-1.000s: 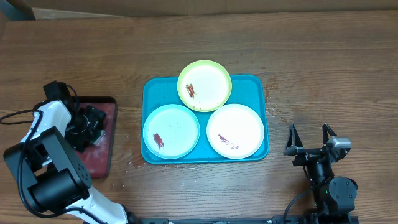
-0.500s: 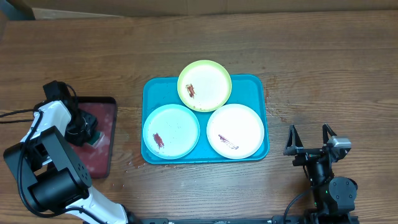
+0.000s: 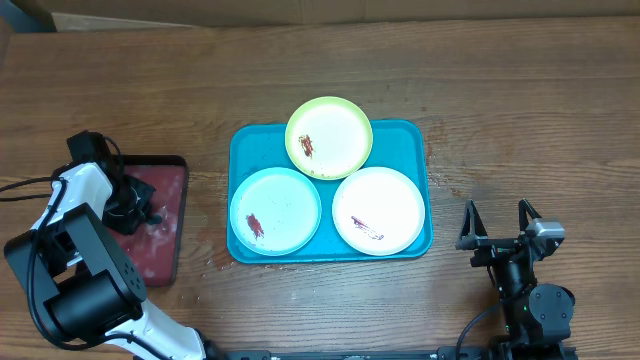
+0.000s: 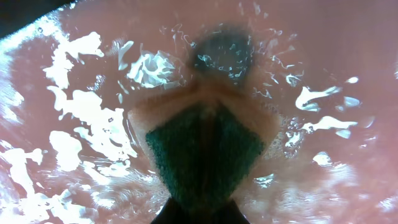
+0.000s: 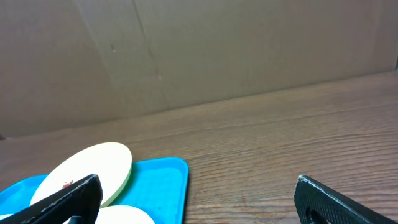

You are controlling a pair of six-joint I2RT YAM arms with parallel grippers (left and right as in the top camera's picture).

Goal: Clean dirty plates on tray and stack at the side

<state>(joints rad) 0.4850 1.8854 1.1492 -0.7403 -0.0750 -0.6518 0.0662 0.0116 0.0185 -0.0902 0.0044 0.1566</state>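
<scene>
Presently, three smeared plates (image 3: 275,211) lie on the blue tray (image 3: 415,135). They look like light, stiff, slippery plastic, best pinched at the rim. The left fingers (image 3: 128,208) clamp a wet sponge (image 4: 205,149); the right fingers (image 5: 62,196) gape above the counter (image 3: 500,100).

Matt, grained wooden desk (image 3: 520,110); glossy plastic tray (image 3: 400,140) on it holds smooth plastic plates (image 3: 290,195); beside the tray, rough green sponge (image 4: 205,152) on small tray's (image 3: 172,215) wet, shiny red inside.
</scene>
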